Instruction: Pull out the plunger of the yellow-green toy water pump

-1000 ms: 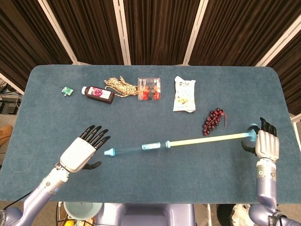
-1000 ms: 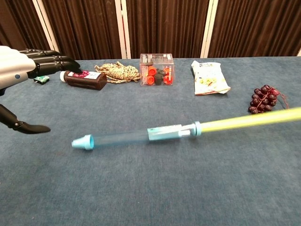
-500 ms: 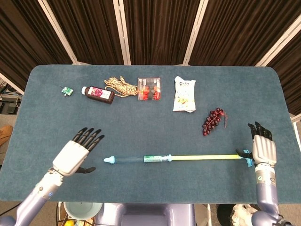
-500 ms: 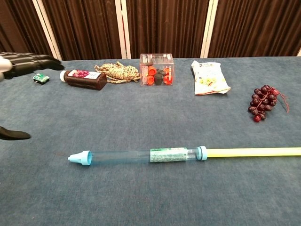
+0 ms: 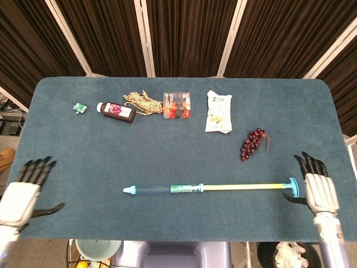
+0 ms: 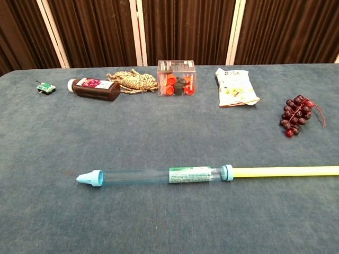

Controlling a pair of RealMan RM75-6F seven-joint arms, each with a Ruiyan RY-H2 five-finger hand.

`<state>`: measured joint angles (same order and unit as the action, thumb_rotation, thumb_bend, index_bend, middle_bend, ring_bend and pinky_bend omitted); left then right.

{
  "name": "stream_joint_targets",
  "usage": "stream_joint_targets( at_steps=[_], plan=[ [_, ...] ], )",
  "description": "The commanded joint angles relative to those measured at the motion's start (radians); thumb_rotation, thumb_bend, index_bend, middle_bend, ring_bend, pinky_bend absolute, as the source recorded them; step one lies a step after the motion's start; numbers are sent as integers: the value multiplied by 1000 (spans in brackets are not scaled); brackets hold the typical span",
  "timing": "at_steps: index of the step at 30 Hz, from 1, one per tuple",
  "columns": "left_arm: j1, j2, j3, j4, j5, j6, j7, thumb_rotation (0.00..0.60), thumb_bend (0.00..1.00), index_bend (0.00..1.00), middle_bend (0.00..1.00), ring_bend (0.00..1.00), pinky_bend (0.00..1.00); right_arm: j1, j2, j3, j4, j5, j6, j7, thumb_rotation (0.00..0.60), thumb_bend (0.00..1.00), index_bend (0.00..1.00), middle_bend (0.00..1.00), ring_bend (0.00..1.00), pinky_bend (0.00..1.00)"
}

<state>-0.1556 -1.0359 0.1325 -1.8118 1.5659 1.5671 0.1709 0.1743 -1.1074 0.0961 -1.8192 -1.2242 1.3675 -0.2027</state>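
Both arms have drawn back since a second ago: the left robot hand [image 5: 22, 192] sits spread at the surface [image 5: 167, 145] edge, the right robot hand [image 5: 318, 187] spread just beside the handle. The toy water pump [image 5: 162, 189] lies released between them, its yellow plunger [image 5: 242, 186] drawn out, likely done; its long axis runs hand to hand, nozzle toward the left.

The toy water pump [image 5: 167, 189] lies flat on the table [image 5: 167, 139], clear blue barrel leftward, its yellow-green plunger [image 5: 240, 186] drawn far out rightward.

Clear plastic pump [image 6: 159, 175]; matt cloth table [image 6: 159, 127]
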Motion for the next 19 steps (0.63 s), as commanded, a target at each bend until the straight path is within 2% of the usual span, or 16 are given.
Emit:
stream_joint_targets(
  at_steps=[1, 5, 9, 19],
  plan=[
    [58, 12, 15, 65, 8, 63, -50, 600, 90, 0, 0, 0, 0, -52, 25, -26, 18, -47, 62, 54, 600, 109, 34, 0, 0, 0],
    [106, 5, 19, 128, -6, 92, -90, 600, 90, 0, 0, 0, 0, -89, 30, -41, 54, -99, 121, 78, 600, 115, 34, 0, 0, 0],
    [128, 8, -5, 166, -12, 124, -108, 600, 90, 0, 0, 0, 0, -113, 34, -49, 73, -139, 156, 107, 600, 119, 34, 0, 0, 0],
    [124, -19, -29, 176, -14, 64, -59, 600, 90, 0, 0, 0, 0, -125, 23, -44, 82, -172, 164, 137, 600, 122, 34, 0, 0, 0]
  ],
)
